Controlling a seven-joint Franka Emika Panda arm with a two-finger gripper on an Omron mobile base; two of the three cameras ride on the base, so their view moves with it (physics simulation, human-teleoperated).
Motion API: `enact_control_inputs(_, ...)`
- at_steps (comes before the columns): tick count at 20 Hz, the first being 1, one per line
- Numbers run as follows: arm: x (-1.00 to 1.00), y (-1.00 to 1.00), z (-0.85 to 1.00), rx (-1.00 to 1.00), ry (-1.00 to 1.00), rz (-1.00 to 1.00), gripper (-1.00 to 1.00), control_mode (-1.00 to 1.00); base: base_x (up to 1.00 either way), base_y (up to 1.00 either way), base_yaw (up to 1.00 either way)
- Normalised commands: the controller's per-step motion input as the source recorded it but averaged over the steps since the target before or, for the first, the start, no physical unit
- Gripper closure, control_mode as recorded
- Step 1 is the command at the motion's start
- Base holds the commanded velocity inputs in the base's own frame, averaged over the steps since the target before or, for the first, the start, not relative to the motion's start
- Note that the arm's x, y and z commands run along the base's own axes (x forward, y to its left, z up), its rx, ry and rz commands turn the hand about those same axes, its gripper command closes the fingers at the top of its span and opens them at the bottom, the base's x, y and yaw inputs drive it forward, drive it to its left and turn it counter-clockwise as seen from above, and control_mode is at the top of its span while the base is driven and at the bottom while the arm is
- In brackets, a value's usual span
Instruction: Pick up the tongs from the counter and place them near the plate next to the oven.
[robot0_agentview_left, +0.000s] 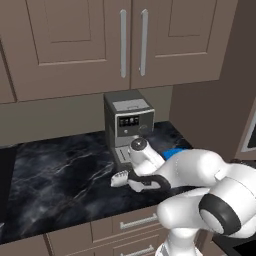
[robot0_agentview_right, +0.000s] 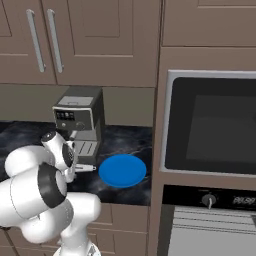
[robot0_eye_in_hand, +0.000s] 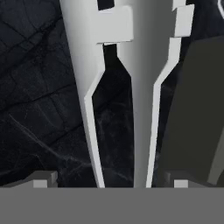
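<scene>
Pincer was released: in the hand view its two dark tips sat wide apart at the bottom corners, one at 7 o'clock and one at 5 o'clock, with the tongs running up between them and touching neither tip. Nothing was gripped.

Tongs lay flat on the black marble worktop. Hand view showed both pale arms of the tongs from the bottom edge to the top at 12 o'clock, with veined marble visible through the gap between them. A dark grey block stood at 3 o'clock of the tongs in that view; could not tell what it was.

Left base view: one white end of the tongs stuck out from under the arm toward 9 o'clock, just in front of the grey coffee machine. The rest was hidden by the arm. Only a sliver of the blue plate showed, at 3 o'clock of the wrist.

Right base view: the other end of the tongs poked out from behind the wrist, pointing at 3 o'clock toward the plate. The tip was just beside the plate rim; could not tell whether it touched. The plate sat on the worktop at 5 o'clock of the coffee machine, with the oven in its tall brown cabinet right next to it at 3 o'clock.
</scene>
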Motion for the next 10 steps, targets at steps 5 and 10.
enact_control_inputs(5,-0.08,-0.33,0.47,0.0,-0.1,0.0,-1.0,-1.0,0.0,0.0,0.0)
enact_control_inputs(10,-0.16,-0.3,0.62,0.0,-0.09,0.0,-1.0,-1.0,0.0,0.0,0.0)
